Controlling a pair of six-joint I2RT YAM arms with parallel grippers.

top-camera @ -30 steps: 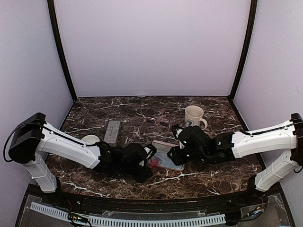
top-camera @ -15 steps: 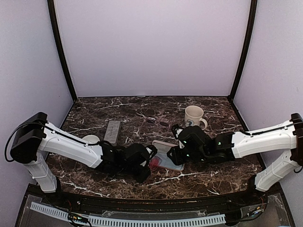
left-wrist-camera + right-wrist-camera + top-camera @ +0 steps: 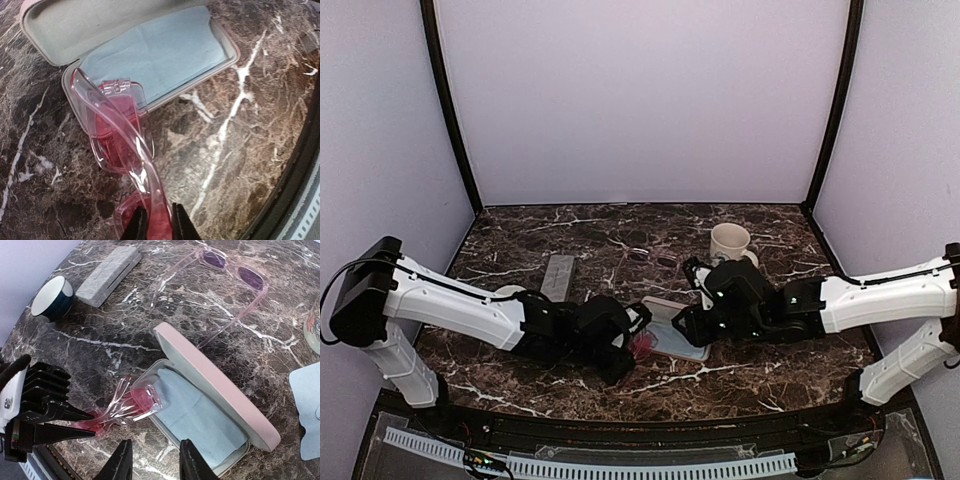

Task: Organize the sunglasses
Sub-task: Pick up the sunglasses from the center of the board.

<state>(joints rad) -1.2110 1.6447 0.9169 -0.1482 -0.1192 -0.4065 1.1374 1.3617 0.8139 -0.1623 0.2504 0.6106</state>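
Observation:
The red-pink sunglasses (image 3: 117,125) (image 3: 131,406) (image 3: 641,345) lie folded, one end over the corner of the open pink case (image 3: 215,390) (image 3: 75,25), the other off it above the marble. My left gripper (image 3: 155,226) (image 3: 628,350) is shut on that outer end of the frame. A light blue cloth (image 3: 200,415) (image 3: 155,55) lines the case. My right gripper (image 3: 155,462) (image 3: 686,326) hovers open over the case's near rim, holding nothing. A second pair of sunglasses (image 3: 235,272) (image 3: 653,258), thin pale frame with purple lenses, lies unfolded behind the case.
A closed grey case (image 3: 108,274) (image 3: 558,277) lies at the left, with a small blue-and-white cup (image 3: 52,297) beside it. A cream mug (image 3: 729,242) stands at the back right. Another light blue cloth (image 3: 310,405) lies right of the pink case. The table's front edge (image 3: 300,165) is close.
My left jaws have closed onto the red-pink frame, and the left arm has shifted slightly. The right gripper has barely moved.

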